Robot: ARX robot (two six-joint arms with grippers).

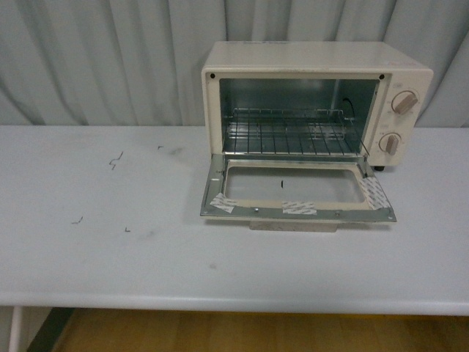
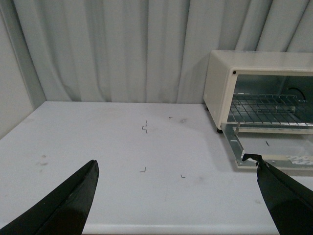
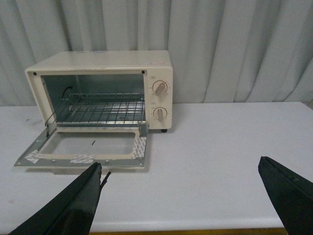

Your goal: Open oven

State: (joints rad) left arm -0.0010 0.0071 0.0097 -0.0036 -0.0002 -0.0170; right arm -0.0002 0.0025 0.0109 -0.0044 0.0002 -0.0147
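- The left gripper (image 2: 176, 196) is spread wide in its wrist view, the two dark fingers (image 2: 68, 205) far apart with nothing between them, above the table (image 2: 98, 142).
- The right gripper (image 3: 181, 196) is likewise spread wide and empty; one finger's tip shows in front of the door's near edge.
- The white table carries a few small dark marks (image 1: 116, 159) on its left half.
- The oven (image 1: 315, 62) stands on the table right of centre, at the far edge, just in front of the pale curtain (image 1: 95, 59).
- Its door (image 1: 297, 192) is fully dropped, lying flat toward the camera, glass window (image 1: 293, 187) facing up; strips of tape (image 1: 299, 208) sit on the frame's near corners and edge.
- Inside the open cavity there is only a wire rack (image 1: 293, 132); nothing rests on it.
- Two round knobs (image 1: 404, 102) sit one above the other on the right panel; the print beside them is too small to read, and no brand name is legible.
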